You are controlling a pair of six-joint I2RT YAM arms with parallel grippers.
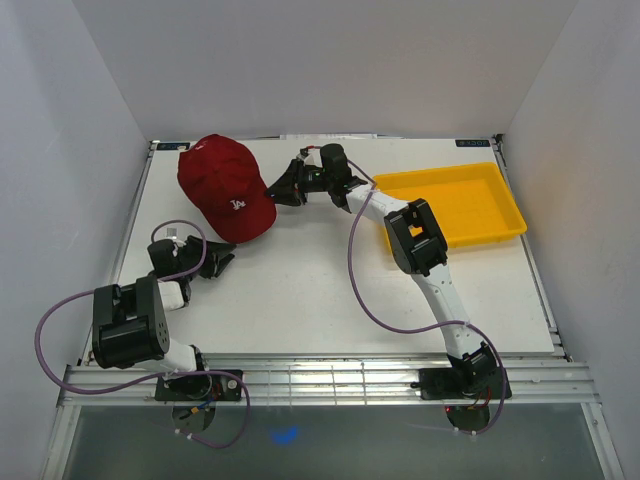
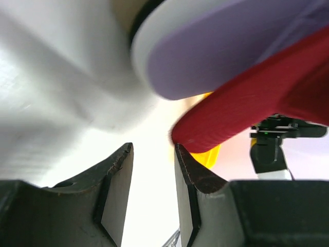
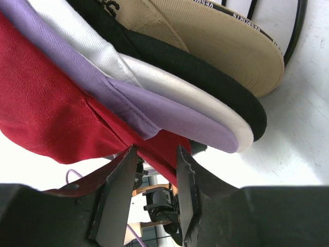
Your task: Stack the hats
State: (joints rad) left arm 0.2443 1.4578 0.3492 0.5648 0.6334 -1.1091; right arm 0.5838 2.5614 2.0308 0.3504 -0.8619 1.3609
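Observation:
The hats lie nested in one pile at the far left of the table, with the red cap (image 1: 225,185) on top. In the right wrist view the tan (image 3: 221,36), black (image 3: 195,72), white (image 3: 169,82), purple (image 3: 180,118) and red (image 3: 41,108) caps show layered. My right gripper (image 1: 280,187) (image 3: 157,152) is open at the pile's right side, with the red cap's edge between its jaws. My left gripper (image 1: 222,258) (image 2: 152,149) is open at the brims. The red brim (image 2: 247,103) touches its right fingertip, and the purple brim (image 2: 216,56) is beside it.
A yellow plastic tray (image 1: 440,172) stands at the far right of the table, and a strip of it shows in the left wrist view (image 2: 211,154). The right arm stretches across the table's middle toward the pile. White walls enclose the table.

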